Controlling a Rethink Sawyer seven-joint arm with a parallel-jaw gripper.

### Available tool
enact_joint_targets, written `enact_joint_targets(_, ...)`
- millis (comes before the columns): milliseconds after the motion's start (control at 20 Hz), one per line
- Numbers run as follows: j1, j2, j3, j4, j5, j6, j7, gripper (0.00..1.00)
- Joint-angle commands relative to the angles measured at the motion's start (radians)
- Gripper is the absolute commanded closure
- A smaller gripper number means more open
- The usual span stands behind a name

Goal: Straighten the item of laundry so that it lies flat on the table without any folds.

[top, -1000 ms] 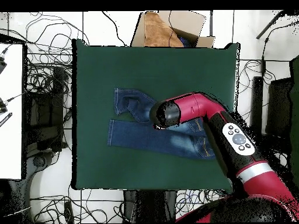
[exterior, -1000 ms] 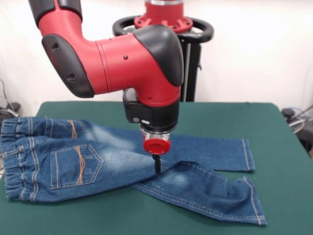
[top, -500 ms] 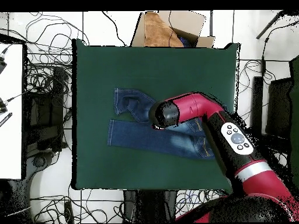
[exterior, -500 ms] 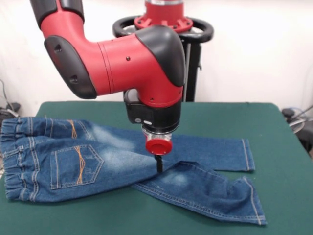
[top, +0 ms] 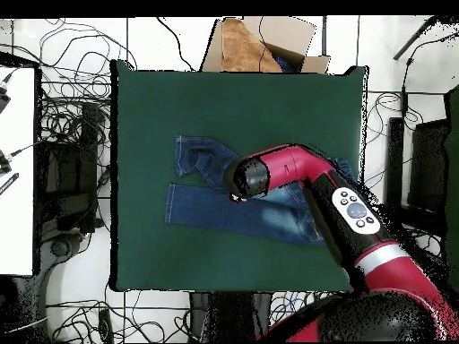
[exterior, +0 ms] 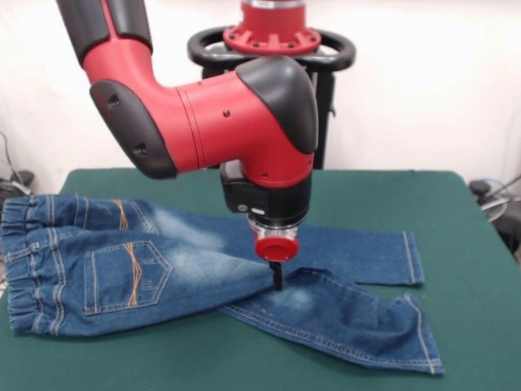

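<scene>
gripper (exterior: 277,279) (fingers together) pressed on jeans (exterior: 138,265) at nearer leg's bend | nearer leg (exterior: 342,318) ran crooked, rightward from it; table (exterior: 472,269)

Blue jeans (exterior: 146,261), near leg skewed

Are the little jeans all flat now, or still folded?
Still folded. On the jeans, the near leg is bent at an angle instead of lying straight beside the far leg.

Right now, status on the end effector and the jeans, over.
End effector down on the jeans at the near leg's bend; open or shut, cannot tell. Jeans on the table, near leg angled, not yet straight. Nothing in the way.
</scene>
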Motion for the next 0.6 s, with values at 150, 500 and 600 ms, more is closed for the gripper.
enact_joint_targets(150,0.04,0.052,-0.007,0.0,-0.041,-0.011,-0.124,0.0)
enact_joint_targets(500,0.05,0.072,-0.023,-0.012,-0.043,0.016,-0.13,0.0)
enact_joint_targets(600,0.05,0.077,-0.026,-0.013,-0.043,0.02,-0.132,0.0)
